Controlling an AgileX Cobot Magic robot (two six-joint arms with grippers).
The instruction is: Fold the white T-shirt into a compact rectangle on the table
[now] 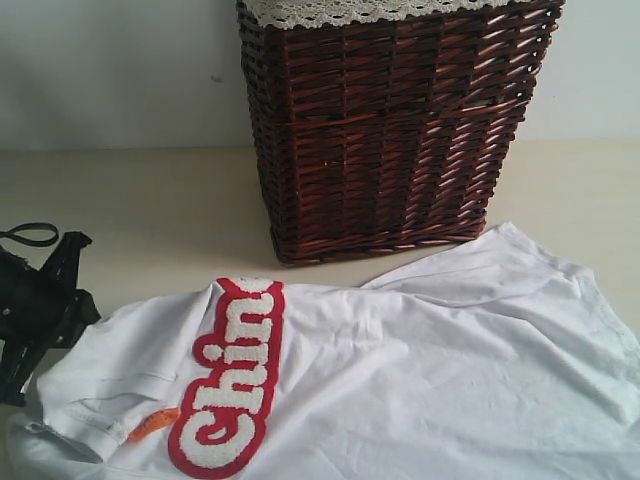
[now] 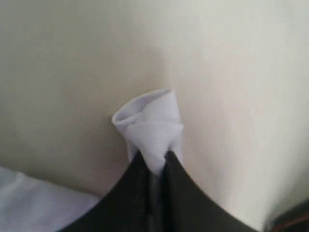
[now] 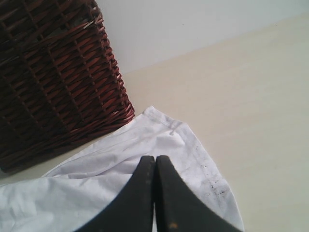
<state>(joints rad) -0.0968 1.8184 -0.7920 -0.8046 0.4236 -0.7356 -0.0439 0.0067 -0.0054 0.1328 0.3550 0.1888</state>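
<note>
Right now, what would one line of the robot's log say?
white T-shirt: rumpled on table, by wicker basket | left gripper: shut on a bunch of its cloth | right gripper: shut, above shirt corner

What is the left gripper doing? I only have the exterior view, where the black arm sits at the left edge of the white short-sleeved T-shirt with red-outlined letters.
Observer: The left wrist view shows the left gripper shut on a bunched fold of the white short-sleeved T-shirt, which pokes out past its fingertips.
Operator: And the right gripper? My view misses it.
Observer: The right gripper is shut, over the shirt near its corner beside the dark brown wicker basket; whether it pinches cloth, I cannot tell.
Operator: Anything on that corner?
Observer: Small dark smudges along its hem.
</note>
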